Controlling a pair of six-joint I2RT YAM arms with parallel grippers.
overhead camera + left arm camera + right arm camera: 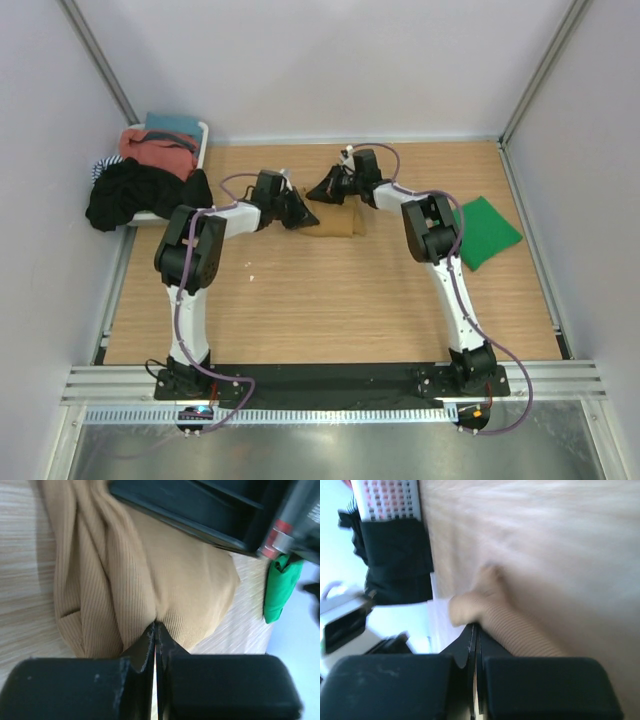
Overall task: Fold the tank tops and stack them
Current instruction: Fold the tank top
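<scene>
Pinching tan tank top (170,580) edges: left gripper (155,632), right gripper (475,632), both clamped.

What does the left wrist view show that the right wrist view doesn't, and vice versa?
Only the left wrist view: the green tank top. Only the right wrist view: the white basket with a black garment. Shared: the tan tank top on the wooden table, pinched by the left gripper in one, the right gripper in the other.
</scene>
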